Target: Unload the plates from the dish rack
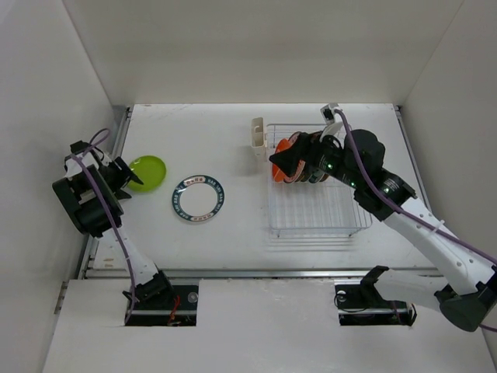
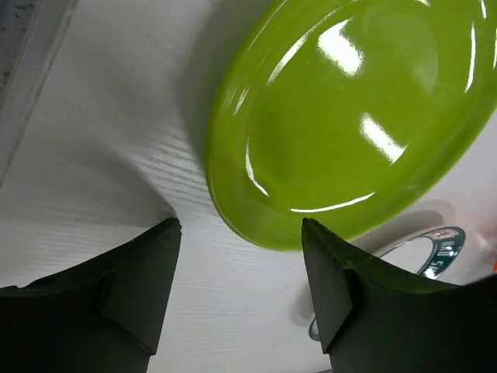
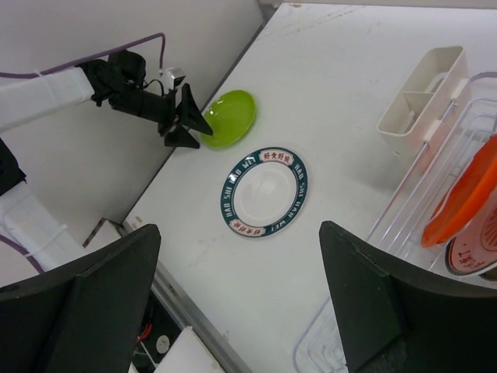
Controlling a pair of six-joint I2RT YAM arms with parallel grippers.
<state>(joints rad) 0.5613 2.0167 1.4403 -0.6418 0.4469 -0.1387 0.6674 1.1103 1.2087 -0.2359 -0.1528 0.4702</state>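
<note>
While hovering low at the nine o'clock edge of the table (image 1: 233, 132), holding the left gripper (image 1: 123, 180) with fingers apart and clamping nothing, tips sitting just beside the rim of the lime green plate (image 1: 147, 172), with contact impossible to tell. Lying flat there, close to the table's side rail, with the teal-rimmed plate (image 1: 197, 199) resting flat at its four o'clock, apart from it. Showing bare tabletop between that plate and the dish rack (image 1: 318, 221) standing at three o'clock, with the cream cutlery holder (image 1: 258, 140) hanging on the rack's nine o'clock wall at the far corner. Reaching over that wall with the right gripper (image 1: 279, 162), fingers standing wide apart and gripping nothing, high above the orange plate (image 3: 466, 198) standing tilted on edge in the rack's far half, a white plate with an orange patterned centre (image 3: 475, 250) leaning right behind it.
</note>
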